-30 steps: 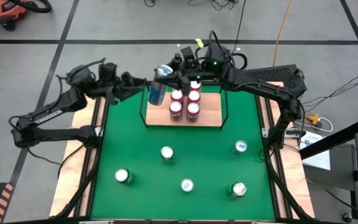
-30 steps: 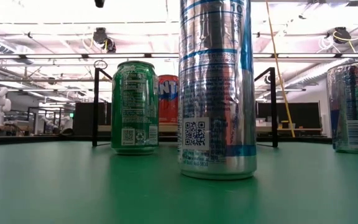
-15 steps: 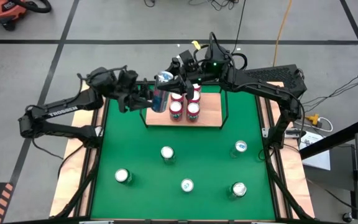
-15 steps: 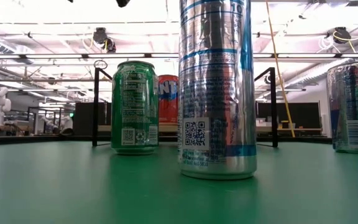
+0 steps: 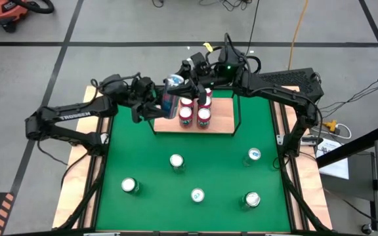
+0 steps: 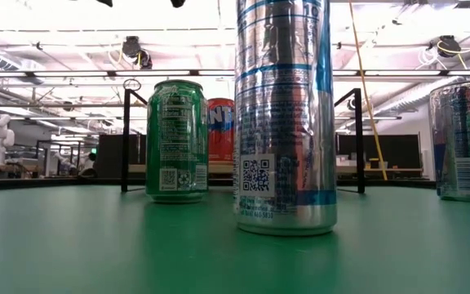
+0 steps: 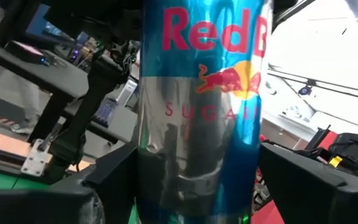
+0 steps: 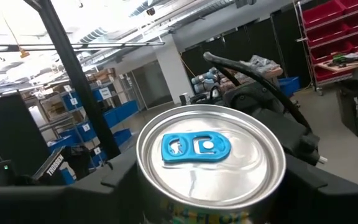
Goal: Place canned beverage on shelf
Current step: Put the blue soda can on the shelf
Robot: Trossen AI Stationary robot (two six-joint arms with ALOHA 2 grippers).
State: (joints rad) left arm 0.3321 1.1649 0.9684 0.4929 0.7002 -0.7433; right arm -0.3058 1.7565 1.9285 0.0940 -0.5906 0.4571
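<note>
Blue-and-silver can (image 5: 172, 96), the tall slim one, hangs in the air at the shelf's back left corner, gripped near its top by the right end effector (image 5: 184, 85); the right wrist view looks down on its silver lid with the blue pull tab (image 8: 196, 147), the dark fingers (image 8: 114, 180) pressed against both sides. The left end effector (image 5: 151, 105) has its two fingers either side of the same can's body, lower down; in the left wrist view the can (image 7: 199, 109) fills the middle with a dark finger (image 7: 114, 174) on each flank, but whether those fingers press the metal or stand just off it I cannot tell. Both arms meet over the far edge of the green mat (image 5: 143, 164).

Just beside the held can, at least five red-topped cans (image 5: 195, 109) stand in a tight block on the shelf (image 5: 222, 121), a light-wood board with thin black rails. Nearer on the mat, five more cans (image 5: 176, 161) stand upright and well apart. From desk height, a tall silver-blue can (image 6: 284, 114) stands closest, a green can (image 6: 176, 140) beside it, farther back, and an orange can (image 6: 221, 128) behind.
</note>
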